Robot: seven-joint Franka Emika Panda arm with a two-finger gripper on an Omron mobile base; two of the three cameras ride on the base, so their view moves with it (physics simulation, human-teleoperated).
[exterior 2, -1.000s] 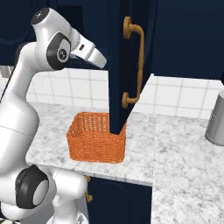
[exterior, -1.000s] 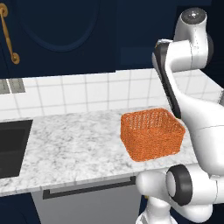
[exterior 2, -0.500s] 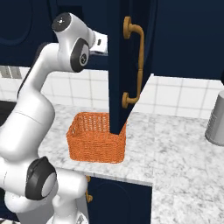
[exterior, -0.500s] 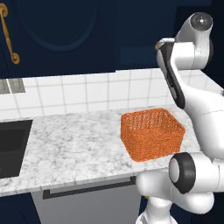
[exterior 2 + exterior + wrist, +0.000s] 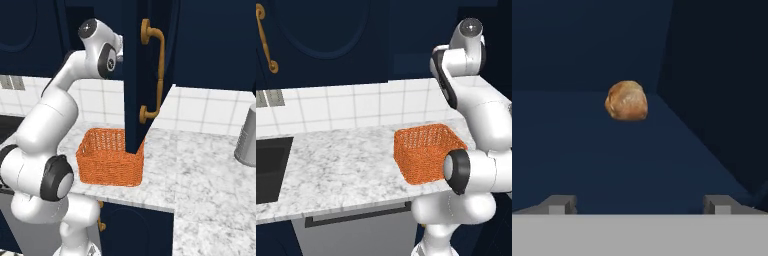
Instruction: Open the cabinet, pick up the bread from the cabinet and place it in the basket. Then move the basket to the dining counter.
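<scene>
Reach into the opened dark navy wall cabinet [image 5: 134, 75], whose door with its slim brass handle [image 5: 155, 75] stands swung out edge-on so that the interior is free to the arm. The gripper [image 5: 640, 204] points along the dark blue cabinet shelf [image 5: 587, 165], its two light grey fingertips [image 5: 559, 204] spread wide with nothing between them, a spacing that judged from here suits closing around the loaf. The bread, a small rounded golden-brown roll [image 5: 626, 101], sits on the shelf ahead of the gripper and slightly to its left, well apart from the fingertips and near the shelf's back. The orange woven-mesh rectangular basket [image 5: 426, 152] stands empty on the white-grey marble table [image 5: 331, 170] below the gripper, just under the open door, presumably placed so the roll needs only a short lowering
</scene>
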